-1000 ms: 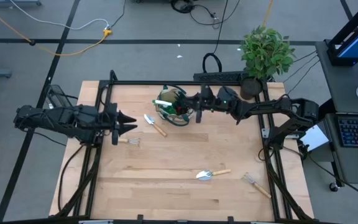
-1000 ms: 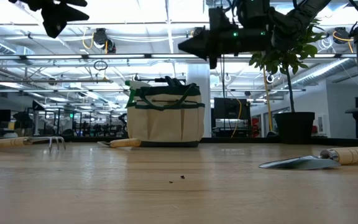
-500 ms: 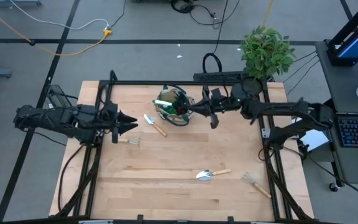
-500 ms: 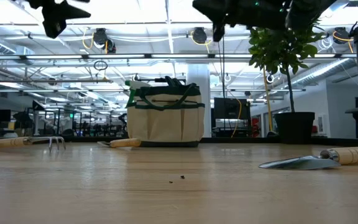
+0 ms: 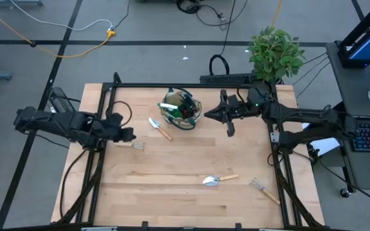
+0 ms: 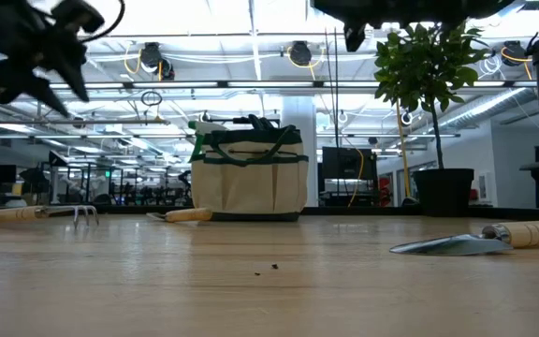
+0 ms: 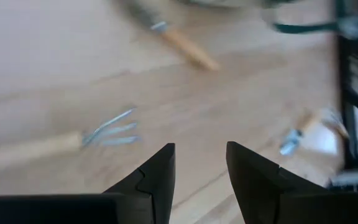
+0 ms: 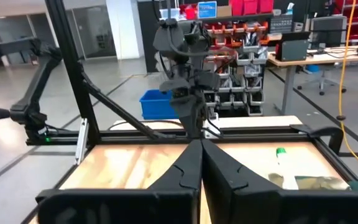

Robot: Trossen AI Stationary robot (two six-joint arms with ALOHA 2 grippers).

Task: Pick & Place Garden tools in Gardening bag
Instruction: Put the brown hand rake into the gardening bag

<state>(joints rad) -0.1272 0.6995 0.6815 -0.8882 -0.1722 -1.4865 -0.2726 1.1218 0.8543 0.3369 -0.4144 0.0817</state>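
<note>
The beige gardening bag [image 5: 180, 109] with green trim stands at the table's far middle, with tools sticking out of its top. My left gripper [image 7: 201, 168] hangs open, tipped down, just above and left of a small wooden-handled rake [image 5: 134, 146] lying flat on the table; nothing is between its fingers. A trowel [image 5: 160, 128] lies next to the bag. Another trowel [image 5: 218, 179] and a second rake [image 5: 264, 190] lie near the front right. My right gripper [image 5: 204, 116] is shut and empty, held level, high and just right of the bag.
A potted green plant [image 5: 275, 54] stands at the table's far right corner, behind my right arm. Black frame rails [image 5: 191, 85] run along the table's far edge and sides. Bare wood [image 5: 172, 160] lies across the table's middle.
My left gripper has sunk toward the small rake, rolling about its own line and tipping from level to pointing down. My right gripper has drawn back from over the bag toward the table's right edge and risen.
</note>
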